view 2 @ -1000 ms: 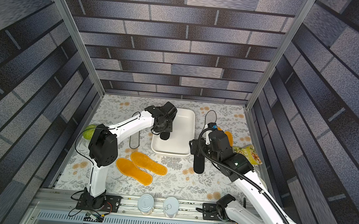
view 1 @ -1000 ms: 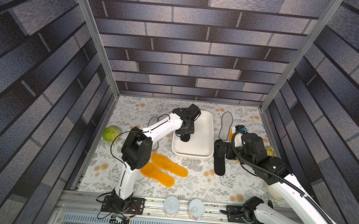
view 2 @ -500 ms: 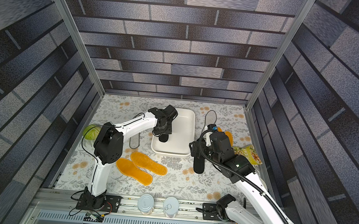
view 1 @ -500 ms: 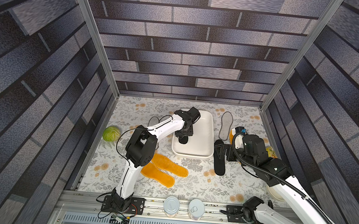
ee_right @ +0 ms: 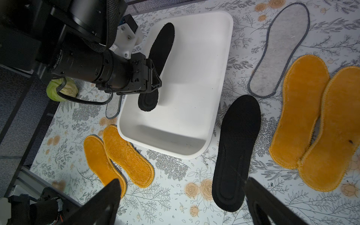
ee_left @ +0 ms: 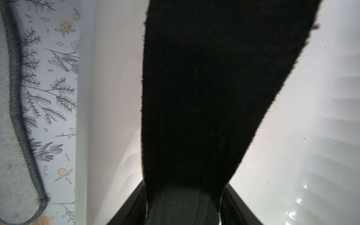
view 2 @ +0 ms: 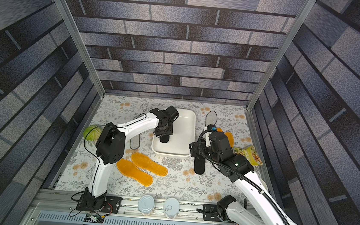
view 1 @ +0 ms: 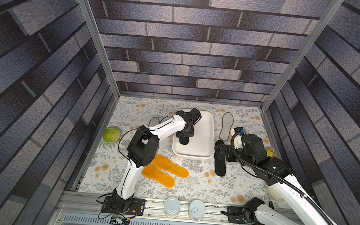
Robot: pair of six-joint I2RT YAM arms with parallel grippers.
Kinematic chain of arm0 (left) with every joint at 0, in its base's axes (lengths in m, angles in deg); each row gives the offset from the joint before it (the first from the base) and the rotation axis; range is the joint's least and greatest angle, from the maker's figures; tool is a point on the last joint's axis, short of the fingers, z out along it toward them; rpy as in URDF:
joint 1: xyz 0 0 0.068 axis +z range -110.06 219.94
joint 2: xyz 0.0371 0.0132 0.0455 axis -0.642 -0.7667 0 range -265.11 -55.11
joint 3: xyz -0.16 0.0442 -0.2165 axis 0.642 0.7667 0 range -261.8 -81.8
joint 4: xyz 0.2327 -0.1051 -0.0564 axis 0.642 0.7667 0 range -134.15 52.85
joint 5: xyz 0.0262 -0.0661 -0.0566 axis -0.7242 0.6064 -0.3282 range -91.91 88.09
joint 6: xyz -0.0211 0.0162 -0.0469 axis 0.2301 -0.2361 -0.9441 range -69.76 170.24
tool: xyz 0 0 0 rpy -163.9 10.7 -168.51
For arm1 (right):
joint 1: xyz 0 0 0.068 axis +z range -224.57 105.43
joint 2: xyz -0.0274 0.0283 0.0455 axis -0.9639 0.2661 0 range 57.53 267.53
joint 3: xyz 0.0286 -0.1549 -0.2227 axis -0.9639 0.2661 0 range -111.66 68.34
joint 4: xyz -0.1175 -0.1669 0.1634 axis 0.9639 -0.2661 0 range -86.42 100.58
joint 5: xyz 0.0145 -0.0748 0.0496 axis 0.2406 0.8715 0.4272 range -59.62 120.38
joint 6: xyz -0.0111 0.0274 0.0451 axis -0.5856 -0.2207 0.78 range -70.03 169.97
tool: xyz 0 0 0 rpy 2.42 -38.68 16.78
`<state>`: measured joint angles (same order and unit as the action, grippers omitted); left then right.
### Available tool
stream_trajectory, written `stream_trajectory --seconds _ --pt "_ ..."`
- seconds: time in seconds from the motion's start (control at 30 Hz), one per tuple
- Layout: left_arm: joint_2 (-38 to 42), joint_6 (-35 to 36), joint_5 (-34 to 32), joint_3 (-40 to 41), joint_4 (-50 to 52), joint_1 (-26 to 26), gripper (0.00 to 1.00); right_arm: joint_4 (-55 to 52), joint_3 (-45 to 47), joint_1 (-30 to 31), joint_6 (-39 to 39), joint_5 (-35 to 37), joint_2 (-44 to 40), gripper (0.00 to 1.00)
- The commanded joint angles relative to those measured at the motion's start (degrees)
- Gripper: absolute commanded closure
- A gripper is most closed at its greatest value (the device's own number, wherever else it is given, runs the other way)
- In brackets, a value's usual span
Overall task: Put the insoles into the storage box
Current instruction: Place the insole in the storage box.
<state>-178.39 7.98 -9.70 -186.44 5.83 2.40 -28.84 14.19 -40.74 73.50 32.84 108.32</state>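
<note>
The storage box [view 1: 203,139] [view 2: 183,140] [ee_right: 194,109] is a shallow white tray at the middle back. My left gripper [view 1: 185,133] [view 2: 164,130] [ee_right: 153,78] [ee_left: 183,204] hangs over the box's left side, shut on a black insole [ee_left: 204,87] [ee_right: 163,46] whose end [view 1: 183,141] dangles just above the box floor. A second black insole [view 1: 219,161] [ee_right: 235,155] lies on the mat right of the box. Above it my right gripper [view 1: 223,151] [ee_right: 183,183] is open and holds nothing. Two orange insoles [view 1: 167,169] lie in front, two more [ee_right: 311,124] by the right arm. One grey felt insole [view 1: 226,126] lies behind it. Another [ee_left: 7,136] lies left of the box.
A green cabbage [view 1: 111,134] sits at the left wall. Two tins [view 1: 172,207] [view 1: 197,209] stand on the front rail. A snack bag [view 2: 248,154] and a cream bowl [view 1: 275,193] lie by the right wall under my right arm.
My left gripper has come slightly lower and nearer over the box with the black insole still in it. The right arm has barely moved.
</note>
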Motion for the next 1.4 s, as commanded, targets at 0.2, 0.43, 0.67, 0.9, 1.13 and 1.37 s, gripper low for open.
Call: stream_trajectory --seconds 0.2,0.43,0.67,0.9,1.13,1.37 --pt "-1.9 1.4 -0.4 -2.0 1.9 -0.3 0.42 0.3 0.6 -0.5 0.4 -0.7 -0.1 0.00" --pt "-2.6 2.3 -0.2 -1.8 2.1 -0.3 0.42 0.4 0.8 -0.5 0.6 -0.8 0.2 0.00" --pt "-2.7 2.5 -0.3 -1.3 2.1 -0.2 0.41 0.6 0.5 -0.5 0.9 -1.1 0.9 0.00" --pt "-2.5 2.3 -0.7 -0.4 2.0 -0.3 0.41 0.7 0.6 -0.4 1.3 -1.1 0.7 0.00" --pt "-2.9 1.7 -0.6 0.3 1.7 -0.2 0.41 0.9 0.9 -0.4 1.3 -1.1 0.9 0.00" --pt "-3.6 1.5 -0.3 0.1 1.4 -0.1 0.41 0.9 1.1 -0.4 1.2 -0.9 0.8 0.00"
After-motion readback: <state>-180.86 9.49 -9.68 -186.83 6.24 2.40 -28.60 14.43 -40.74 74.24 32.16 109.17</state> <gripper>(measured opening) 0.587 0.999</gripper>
